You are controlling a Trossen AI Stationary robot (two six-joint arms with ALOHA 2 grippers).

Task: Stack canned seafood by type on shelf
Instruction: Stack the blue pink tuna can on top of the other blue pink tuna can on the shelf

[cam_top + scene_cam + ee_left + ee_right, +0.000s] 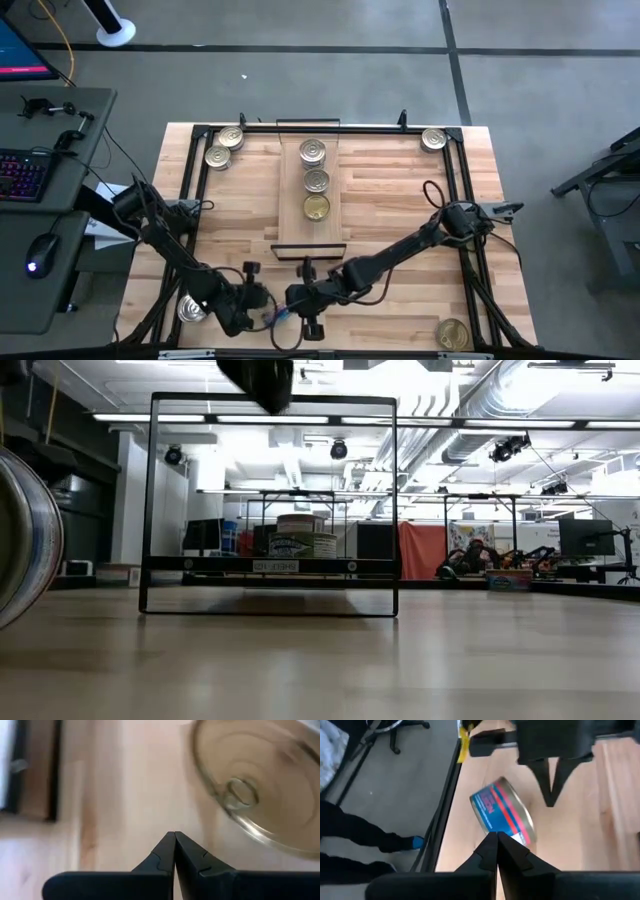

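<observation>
Left gripper (pixel 174 851): dark fingers pressed tip to tip, nothing between them. It hangs low over the near-left part of the butcher-block tabletop (pixel 400 195). Just past its tips, apart from them, lies a round silver tin with a pull-tab lid (pixel 260 785), tilted on its edge; from above this tin (pixel 190 309) sits at front centre, between the two grippers.

Right gripper (pixel 496 851): fingers likewise closed together, empty, at front centre of the table, close to the left gripper. Right ahead of its tips, the same tin, blue-and-red labelled, is tilted on its edge; whether the tips touch it cannot be told.

Long light-wood shelf board with black frame (pixel 290 215), mid-table: three tins in a row, two silver-lidded (pixel 313 152), one gold-lidded (pixel 316 208).

Elsewhere: two tins at the back-left corner (pixel 224 146), one back-right (pixel 434 139), one front-left, one gold-lidded front-right (pixel 452 333).
</observation>
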